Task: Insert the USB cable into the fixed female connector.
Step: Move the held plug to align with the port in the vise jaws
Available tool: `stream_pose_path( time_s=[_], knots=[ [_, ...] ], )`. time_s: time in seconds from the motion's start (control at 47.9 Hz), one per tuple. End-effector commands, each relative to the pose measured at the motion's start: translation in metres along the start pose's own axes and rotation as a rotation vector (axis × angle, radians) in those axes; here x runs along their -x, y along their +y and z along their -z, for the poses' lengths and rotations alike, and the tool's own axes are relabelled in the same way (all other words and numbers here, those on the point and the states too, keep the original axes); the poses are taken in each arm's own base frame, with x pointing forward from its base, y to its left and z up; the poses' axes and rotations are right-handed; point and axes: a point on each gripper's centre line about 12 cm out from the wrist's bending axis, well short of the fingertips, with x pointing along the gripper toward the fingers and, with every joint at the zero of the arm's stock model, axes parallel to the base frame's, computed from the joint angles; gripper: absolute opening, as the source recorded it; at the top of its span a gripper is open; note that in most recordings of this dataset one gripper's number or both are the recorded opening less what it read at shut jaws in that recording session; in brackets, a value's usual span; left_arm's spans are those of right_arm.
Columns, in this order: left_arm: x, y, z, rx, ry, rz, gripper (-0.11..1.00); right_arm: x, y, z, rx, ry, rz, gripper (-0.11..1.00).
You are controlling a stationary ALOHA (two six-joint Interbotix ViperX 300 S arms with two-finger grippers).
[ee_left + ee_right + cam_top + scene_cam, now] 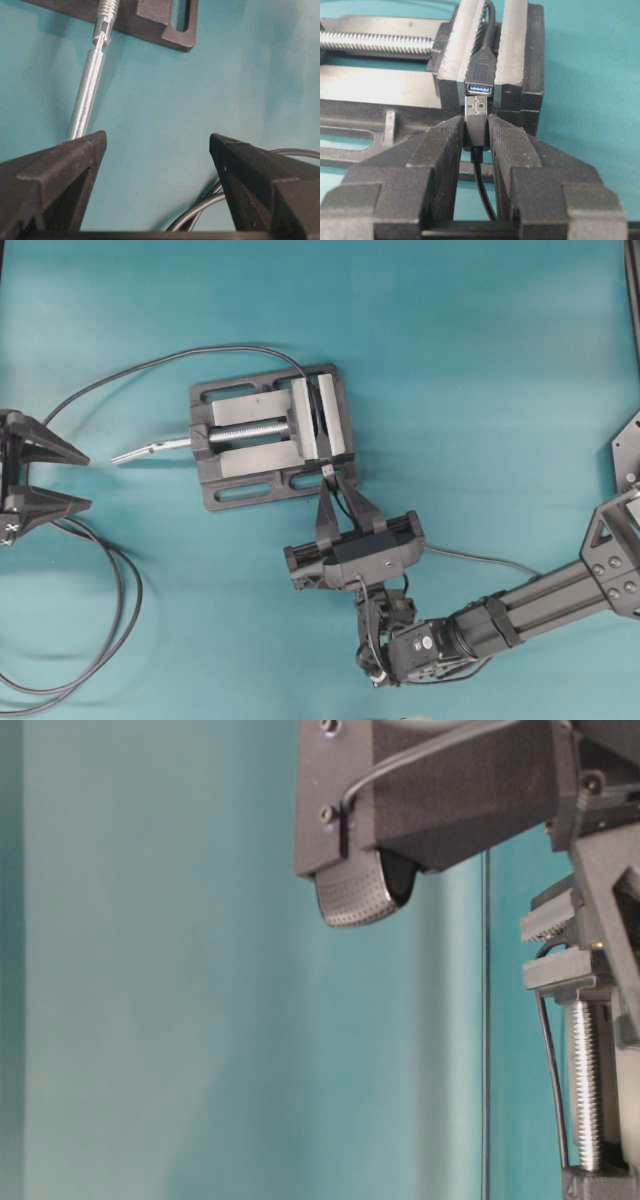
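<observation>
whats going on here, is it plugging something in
Yes. The right gripper is pinching the USB cable by its plug, holding the metal tip right at the blue mouth of the fixed female connector, which is clamped in the vise. The plug is not yet pushed in. The left gripper sits open at the table's left, holding nothing.

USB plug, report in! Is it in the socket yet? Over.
Right tool shut on USB cable plug. Left tool open, holding nothing. Plug tip at female connector mouth in vise, not in. Nothing between.
</observation>
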Motion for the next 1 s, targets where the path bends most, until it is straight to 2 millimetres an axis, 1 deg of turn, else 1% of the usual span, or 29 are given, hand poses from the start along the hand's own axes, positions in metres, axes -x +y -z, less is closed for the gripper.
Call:
stream_pose_path(
  time_s=[0.0,0.25,0.396,0.584,0.981],
  knots=[
    [0.0,-0.002,-0.004,0.008,-0.011,0.003,0.99,0.0,0.005,-0.012,-0.038,0.001,0.005,0.21],
    [0.0,-0.002,-0.004,0.008,-0.012,0.003,0.99,-0.005,0.005,-0.014,-0.046,0.004,0.013,0.21],
    [0.0,-0.002,-0.004,0.008,-0.012,0.003,0.99,-0.007,0.005,-0.01,-0.051,0.009,0.011,0.21],
    [0.0,-0.002,-0.004,0.008,-0.009,0.003,0.99,-0.008,0.006,-0.009,-0.071,0.015,0.007,0.21],
    [0.0,-0.002,-0.004,0.008,-0.012,0.003,0.99,-0.011,0.01,-0.016,-0.101,0.013,0.021,0.21]
  ],
)
